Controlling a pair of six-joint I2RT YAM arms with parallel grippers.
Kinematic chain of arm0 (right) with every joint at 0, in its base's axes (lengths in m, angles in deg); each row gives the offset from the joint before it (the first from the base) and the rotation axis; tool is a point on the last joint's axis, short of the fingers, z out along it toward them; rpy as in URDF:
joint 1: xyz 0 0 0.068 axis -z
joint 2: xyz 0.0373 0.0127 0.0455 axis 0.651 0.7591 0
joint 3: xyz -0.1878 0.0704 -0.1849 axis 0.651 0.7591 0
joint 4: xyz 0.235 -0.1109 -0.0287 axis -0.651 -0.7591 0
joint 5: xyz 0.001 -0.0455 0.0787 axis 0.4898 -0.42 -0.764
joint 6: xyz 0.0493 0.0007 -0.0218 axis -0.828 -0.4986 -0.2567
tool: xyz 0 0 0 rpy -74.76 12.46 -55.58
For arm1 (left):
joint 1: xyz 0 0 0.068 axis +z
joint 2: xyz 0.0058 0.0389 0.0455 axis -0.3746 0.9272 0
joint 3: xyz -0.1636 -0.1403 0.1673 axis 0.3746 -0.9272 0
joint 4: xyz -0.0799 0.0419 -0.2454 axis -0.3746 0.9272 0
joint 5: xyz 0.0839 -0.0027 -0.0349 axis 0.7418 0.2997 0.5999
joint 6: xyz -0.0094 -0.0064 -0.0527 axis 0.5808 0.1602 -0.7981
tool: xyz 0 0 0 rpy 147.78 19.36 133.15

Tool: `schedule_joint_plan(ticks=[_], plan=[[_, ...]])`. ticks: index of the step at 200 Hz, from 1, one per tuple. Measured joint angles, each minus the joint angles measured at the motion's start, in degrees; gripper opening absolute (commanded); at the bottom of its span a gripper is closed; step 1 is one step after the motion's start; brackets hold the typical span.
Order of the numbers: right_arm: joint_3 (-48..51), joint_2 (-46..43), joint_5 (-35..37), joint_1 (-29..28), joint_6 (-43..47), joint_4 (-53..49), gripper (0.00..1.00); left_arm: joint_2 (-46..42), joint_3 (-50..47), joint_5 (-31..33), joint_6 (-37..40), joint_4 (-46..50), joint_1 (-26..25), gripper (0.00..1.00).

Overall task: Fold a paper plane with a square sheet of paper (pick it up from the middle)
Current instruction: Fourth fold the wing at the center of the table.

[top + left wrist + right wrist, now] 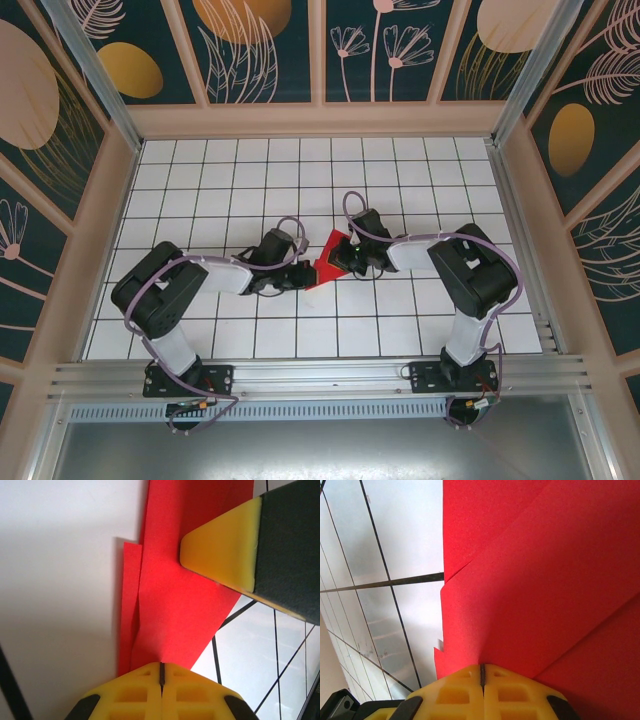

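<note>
Showing a mid-fold stage of the task. The paper (322,268) lies at the middle of the table (200,180), between the two arms. It is not a flat square: from above it reads as a compact red wedge.

The left gripper (161,672) reaches in from the left with its jaws pressed together on one edge of the paper. A narrower flap lies beside the main layer there, just to its left in the wrist view. The right gripper (481,672) reaches in from the right and is likewise clamped on the paper, at a place where overlapping layers and slanting creases meet. One of its fingers (220,550) shows in the left wrist view, over the same sheet, so the two grips sit near each other. The paper is not lifted clear of the table but rests on it.

Judged progress: several early folds appear done, since stacked layers and diagonal edges are present. The slim, pointed dart outline is not yet evident. Further lengthwise folds, shaping of the wings and release of the finished plane seem to remain.
</note>
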Motion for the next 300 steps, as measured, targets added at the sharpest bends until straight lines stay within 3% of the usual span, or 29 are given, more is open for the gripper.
schedule_joint_plan(ticks=[79, 134, 238, 300], plan=[[0.3, 0.0, 0.0, -0.1, 0.0, 0.5, 0.05, -8.5, -8.5, 1.2, 0.0, 0.7, 0.2, 0.02], [0.3, 0.0, 0.0, -0.1, 0.0, 0.7, 0.05, -15.1, -8.0, 1.0, -0.7, 3.4, 0.2, 0.03], [-0.3, 0.0, 0.2, -0.3, 0.0, 0.2, 0.05, -2.2, -2.2, 0.4, -1.7, -0.5, 0.2, 0.00], [-1.2, -0.9, 1.8, -1.1, 3.7, -2.1, 0.06, -2.2, -2.9, 1.3, -1.7, -1.6, 0.1, 0.00]])
